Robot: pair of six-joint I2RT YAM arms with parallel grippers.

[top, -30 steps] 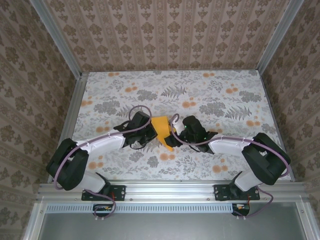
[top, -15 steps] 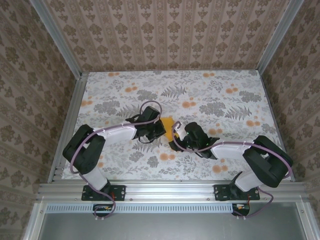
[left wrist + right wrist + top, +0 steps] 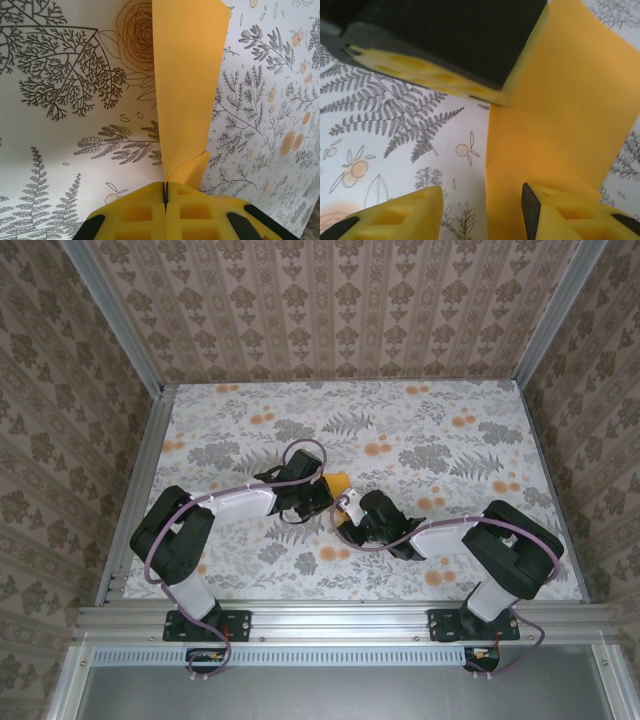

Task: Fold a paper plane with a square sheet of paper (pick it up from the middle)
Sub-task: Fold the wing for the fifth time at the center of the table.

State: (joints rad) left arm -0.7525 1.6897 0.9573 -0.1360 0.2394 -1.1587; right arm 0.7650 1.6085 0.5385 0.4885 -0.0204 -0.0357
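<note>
Paper first: the thin, bright orange-yellow sheet of paper [image 3: 187, 75], folded into a narrow strip, sits near the middle of the floral-print desk [image 3: 450, 430], between my two arms. My left claw [image 3: 165, 192] is clenched on its near end, the yellow pads [image 3: 135, 215] pressed flat together with the sheet nipped in the seam between them. From there the strip runs away from my wrist across printed ferns and a rose, and a small curl of paper lifts just beside the pads. I cannot tell whether the far end rests on the desk. My right claw [image 3: 481, 196] is released and grips nothing: one yellow finger hangs over bare desk, the other over the paper, with the sheet's straight edge between them. My left claw's black-backed pad lies just beyond, against the same sheet.
</note>
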